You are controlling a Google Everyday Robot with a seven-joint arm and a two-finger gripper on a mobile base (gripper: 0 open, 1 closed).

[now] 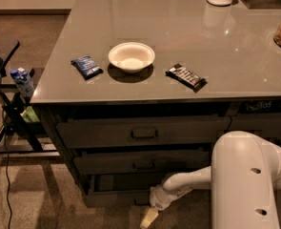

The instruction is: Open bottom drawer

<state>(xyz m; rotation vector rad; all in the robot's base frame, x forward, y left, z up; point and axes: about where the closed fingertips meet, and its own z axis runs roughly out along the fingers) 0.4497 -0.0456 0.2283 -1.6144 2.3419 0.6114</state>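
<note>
Bottom drawer [112, 198] long axis left-right, front facing camera; gripper [148, 218] just below.

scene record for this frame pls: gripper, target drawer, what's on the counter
gripper: gripper low near the floor, just in front of the bottom drawer's centre
target: bottom drawer, looks pulled out slightly
contact: cannot tell
counter: counter holds white bowl, with blue packet and dark snack bar on either side

Faint lettering on the right-hand drawer front [259, 106] is noted; it cannot be read. The gripper [149, 217] is recorded low, before the bottom drawer [116, 182].
</note>
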